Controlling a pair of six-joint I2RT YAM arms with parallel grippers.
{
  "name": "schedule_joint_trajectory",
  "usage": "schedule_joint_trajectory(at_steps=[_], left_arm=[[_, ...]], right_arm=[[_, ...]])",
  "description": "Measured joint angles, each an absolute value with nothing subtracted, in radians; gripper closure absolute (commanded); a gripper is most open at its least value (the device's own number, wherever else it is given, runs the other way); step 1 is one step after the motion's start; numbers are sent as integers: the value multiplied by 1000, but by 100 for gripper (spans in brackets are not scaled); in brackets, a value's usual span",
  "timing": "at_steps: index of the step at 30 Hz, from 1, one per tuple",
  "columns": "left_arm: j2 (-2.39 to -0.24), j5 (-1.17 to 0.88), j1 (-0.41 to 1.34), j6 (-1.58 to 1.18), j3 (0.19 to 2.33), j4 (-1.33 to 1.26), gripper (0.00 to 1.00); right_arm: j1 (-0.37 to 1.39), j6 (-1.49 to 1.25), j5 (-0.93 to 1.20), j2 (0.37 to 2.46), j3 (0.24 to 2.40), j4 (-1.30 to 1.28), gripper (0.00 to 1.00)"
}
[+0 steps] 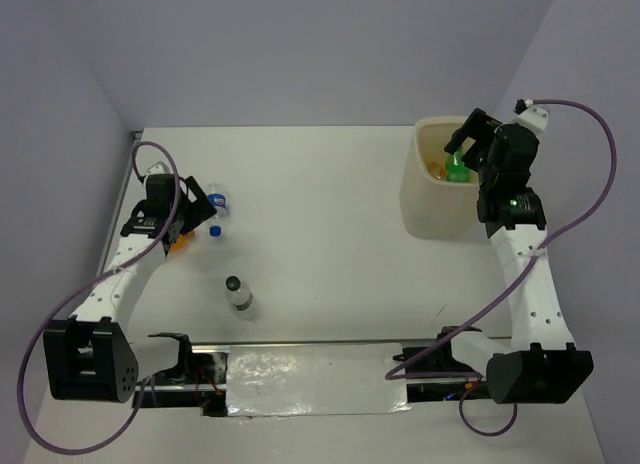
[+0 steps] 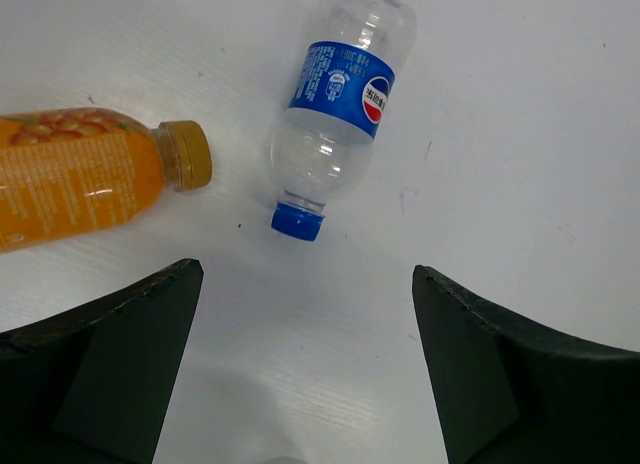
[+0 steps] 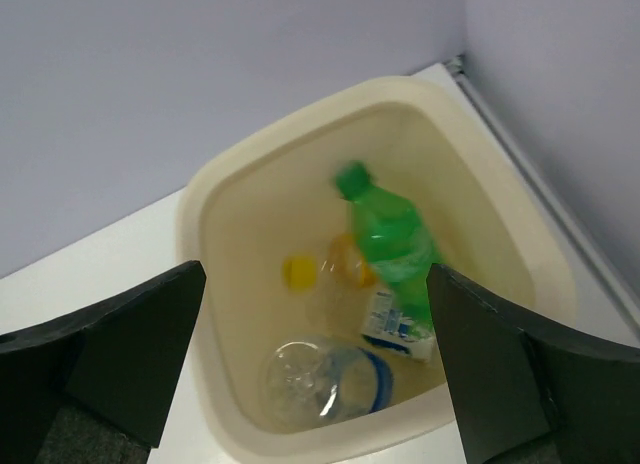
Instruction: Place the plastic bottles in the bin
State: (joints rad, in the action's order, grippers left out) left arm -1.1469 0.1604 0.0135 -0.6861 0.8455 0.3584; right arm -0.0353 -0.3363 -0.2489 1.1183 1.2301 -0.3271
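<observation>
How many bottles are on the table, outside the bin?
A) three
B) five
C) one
A: the orange bottle, the blue-label bottle and the dark-capped bottle are on the table, away from the bin.

A white table (image 1: 330,214) spreads across the scene, closed in by pale lilac walls (image 1: 300,44) behind and at both sides. A crinkled silvery sheet (image 1: 310,382) lies along the table's near edge.
</observation>
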Motion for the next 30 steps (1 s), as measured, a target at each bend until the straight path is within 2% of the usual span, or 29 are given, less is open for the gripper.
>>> schedule_joint_trajectory(at_steps=[5,13,19,25,28,30], left_arm=[[-1245,151,14,-660,887,322,1],[-1430,105,14,-622,964,265,2],[-1557,95,30,-601,1000,249,6],[-1677,117,81,-597,1058,251,21],[-1714,123,100,-590,1084,254,49],[-1713,123,108,-580,1085,255,54]], right_arm=[[19,-315,-154,1063,1234,-330,0],[259,-210,-78,958,1240,-323,0],[288,-187,16,969,1238,-316,0],[311,-204,92,1006,1199,-298,0],[321,-220,113,1014,1164,-294,0],[332,-230,121,1020,1148,-292,0]])
